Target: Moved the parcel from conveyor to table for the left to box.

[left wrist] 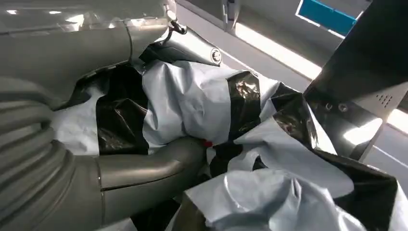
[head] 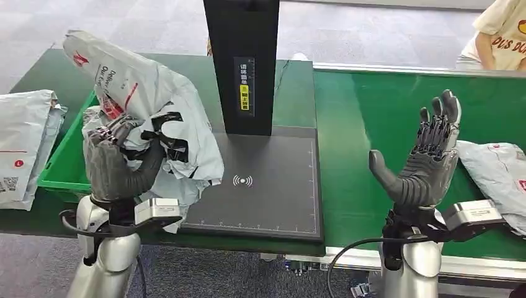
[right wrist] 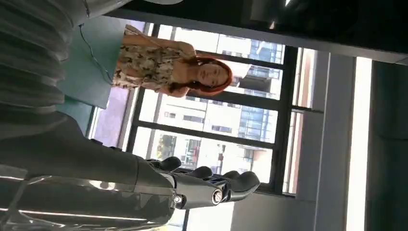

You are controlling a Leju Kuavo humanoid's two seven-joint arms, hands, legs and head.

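Green bin [head: 62, 162]: your drop target, at the table's left.
Parcel [head: 152, 118]: crumpled grey bag, clutched above the bin's near edge; loose film may snag and spill outside.
Left hand [head: 115, 164]: closed on the parcel.
Right hand [head: 422, 162]: spread, holding nothing, over the conveyor [head: 372, 118].

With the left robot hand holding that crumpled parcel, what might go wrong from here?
1. The left robot hand grips the grey parcel by bunched, loose film; it may slip or snag on release.
2. Part of the parcel hangs outside the green bin, over the black scanner pad, so it could land outside the bin.
3. The right robot hand is raised open beside another parcel on the conveyor; lowering it could nudge that parcel.
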